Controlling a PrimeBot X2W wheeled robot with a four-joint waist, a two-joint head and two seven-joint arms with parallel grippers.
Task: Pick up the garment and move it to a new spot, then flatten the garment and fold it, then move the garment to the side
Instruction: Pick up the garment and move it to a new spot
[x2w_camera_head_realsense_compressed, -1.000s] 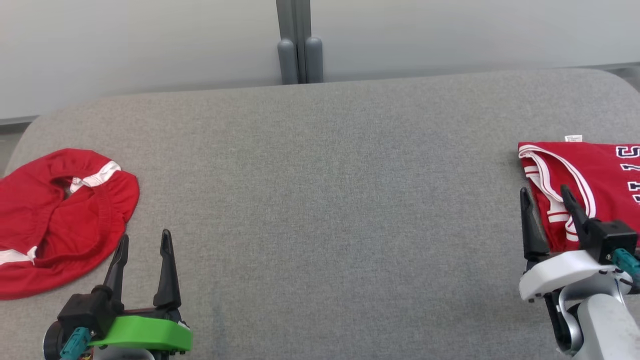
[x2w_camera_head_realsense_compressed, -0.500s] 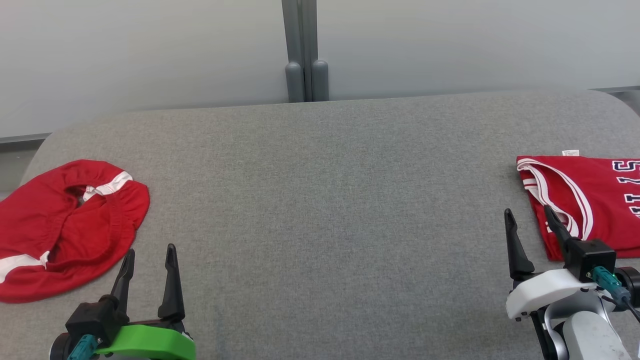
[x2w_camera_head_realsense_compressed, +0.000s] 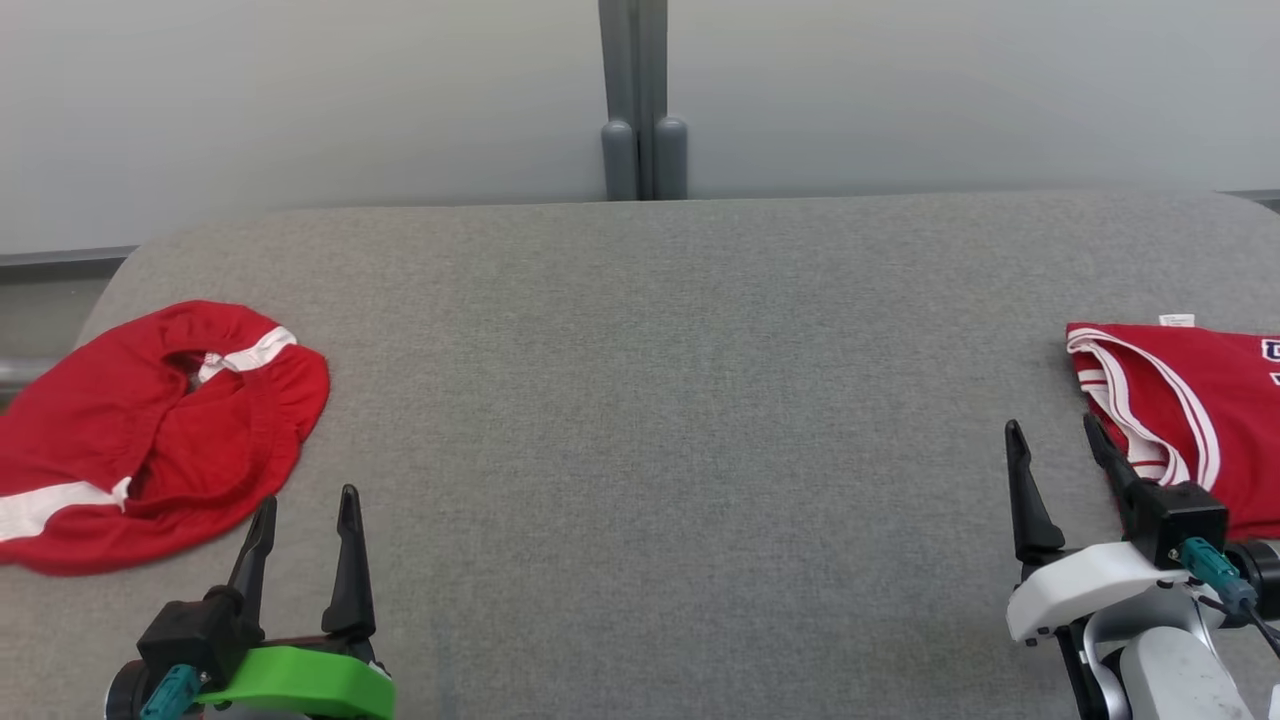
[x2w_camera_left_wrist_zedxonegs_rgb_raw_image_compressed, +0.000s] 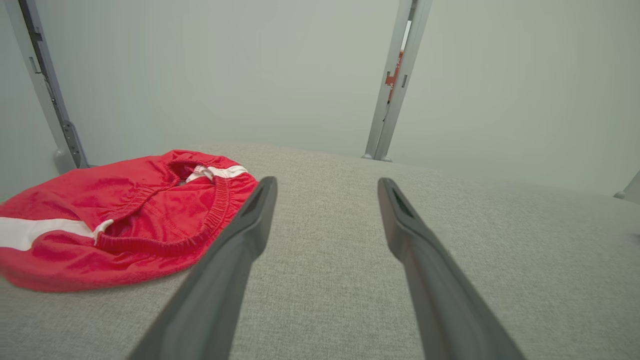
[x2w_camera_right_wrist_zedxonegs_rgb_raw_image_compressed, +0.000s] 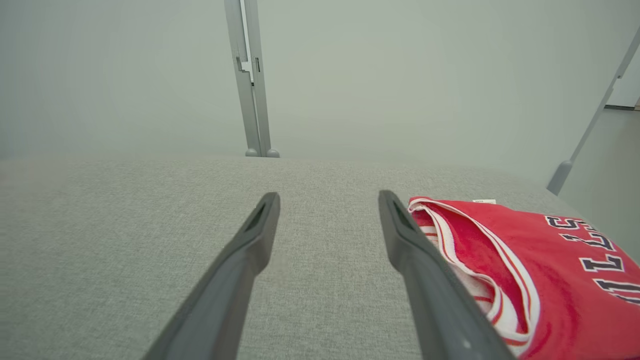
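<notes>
The left pincer (x2w_camera_head_realsense_compressed: 306, 497) and right pincer (x2w_camera_head_realsense_compressed: 1052, 423) stand released, empty, over the near edge of the worktop (x2w_camera_head_realsense_compressed: 650, 400). The crumpled red shorts (x2w_camera_head_realsense_compressed: 150, 430) lie by its left edge; pinching the waistband (x2w_camera_left_wrist_zedxonegs_rgb_raw_image_compressed: 216, 217) should lift them cleanly.

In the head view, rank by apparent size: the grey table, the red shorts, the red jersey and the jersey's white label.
1. Grey table: largest by far.
2. Red shorts.
3. Red jersey: shows less, but the frame edge cuts it off, so shorts versus jersey is unsure.
4. White label: smallest.
</notes>
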